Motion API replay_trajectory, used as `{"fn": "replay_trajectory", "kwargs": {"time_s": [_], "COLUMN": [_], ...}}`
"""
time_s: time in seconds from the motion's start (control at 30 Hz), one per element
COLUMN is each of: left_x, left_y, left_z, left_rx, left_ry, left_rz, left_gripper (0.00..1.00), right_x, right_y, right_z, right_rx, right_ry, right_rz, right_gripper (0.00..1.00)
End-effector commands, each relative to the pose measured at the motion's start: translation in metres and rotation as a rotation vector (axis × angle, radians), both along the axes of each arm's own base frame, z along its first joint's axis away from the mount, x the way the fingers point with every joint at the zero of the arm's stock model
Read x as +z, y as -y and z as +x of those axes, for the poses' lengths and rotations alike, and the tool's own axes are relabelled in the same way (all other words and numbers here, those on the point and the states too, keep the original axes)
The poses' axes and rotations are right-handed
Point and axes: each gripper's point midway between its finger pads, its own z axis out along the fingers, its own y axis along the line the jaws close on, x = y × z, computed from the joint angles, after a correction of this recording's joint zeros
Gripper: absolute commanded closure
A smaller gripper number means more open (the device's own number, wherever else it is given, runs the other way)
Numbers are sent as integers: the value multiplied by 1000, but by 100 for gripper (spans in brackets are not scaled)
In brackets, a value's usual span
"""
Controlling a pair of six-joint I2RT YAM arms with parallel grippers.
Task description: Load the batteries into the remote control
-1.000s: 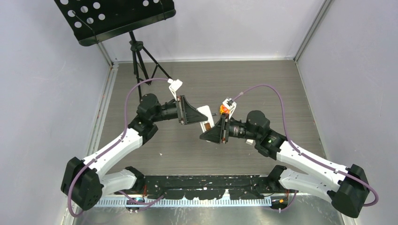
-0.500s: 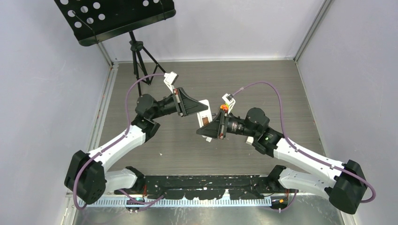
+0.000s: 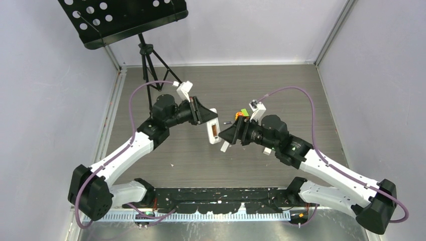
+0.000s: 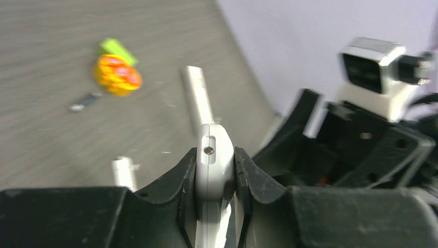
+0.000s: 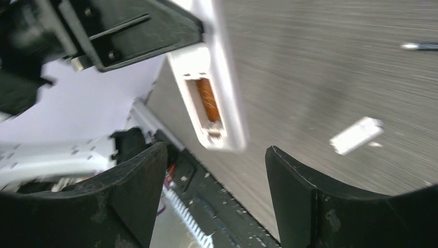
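Remote control (image 5: 230, 98): white and slim, held clear of the table at mid-scene. Its battery compartment was uncovered and faced the right wrist camera. An orange-brown cylinder (image 5: 208, 101) lay inside, and whether that was a battery could not be told.
Table (image 3: 261, 85): grey wood-grain top, closed in by pale walls on three sides.
Music stand (image 3: 120, 17): black perforated tray on a tripod, at the far left corner.
Left arm (image 3: 125, 155): white and black, reaching from the near edge toward the centre.
Right arm (image 3: 331, 173): reached in from the opposite side, the two wrists close together over the middle of the table.
Left gripper (image 4: 216, 175): fingers pressed against both sides of the Remote control, pinching it edge-on in the left wrist view.
Right gripper (image 5: 216, 150): fingers spread wide with nothing between them, just beside the compartment end of the Remote control and apart from it.
Orange-yellow toy (image 4: 118, 76): rested on the Table beyond the grippers.
Lime-green block (image 4: 118, 49): lay just behind the toy; whether the two touched could not be told.
White strip (image 3: 225, 146): small flat piece, seen just beside the tip of the Right gripper in the overhead view.
Battery (image 5: 421, 46): one slim dark cylinder with a silver tip, lying on the Table near the toy, well apart from the Remote control.
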Motion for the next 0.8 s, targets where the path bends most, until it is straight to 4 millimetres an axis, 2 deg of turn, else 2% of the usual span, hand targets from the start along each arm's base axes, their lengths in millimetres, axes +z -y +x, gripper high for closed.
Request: {"fn": "replay_trajectory", "kwargs": {"time_s": [0.0, 0.1, 0.2, 0.3, 0.4, 0.5, 0.67, 0.77], "left_x": [-22, -19, -16, -5, -2, -2, -7, -12], "left_y": [-50, -56, -53, -52, -57, -62, -79, -90], "left_z": [36, 42, 41, 43, 46, 50, 56, 57], "left_rx": [263, 301, 268, 260, 277, 309, 404, 451], "left_ry": [121, 175, 219, 291, 338, 346, 307, 283], "left_rz": [307, 316, 310, 306, 325, 333, 372, 410], "left_gripper": [100, 100, 100, 100, 100, 100, 100, 100], "right_x": [-17, -33, -50, -61, -72, -91, -122, -141], "right_y": [53, 58, 55, 55, 52, 46, 30, 20], "right_z": [41, 58, 81, 108, 130, 146, 166, 170], "right_rx": [-317, -289, -183, -75, 39, 138, 267, 367], "right_ry": [-12, 18, 112, 175, 179, 176, 191, 208], "right_rz": [-242, -445, -657, -785, -772, -782, -841, -856], "right_gripper": [28, 36, 38, 42, 42, 41, 41, 43]}}
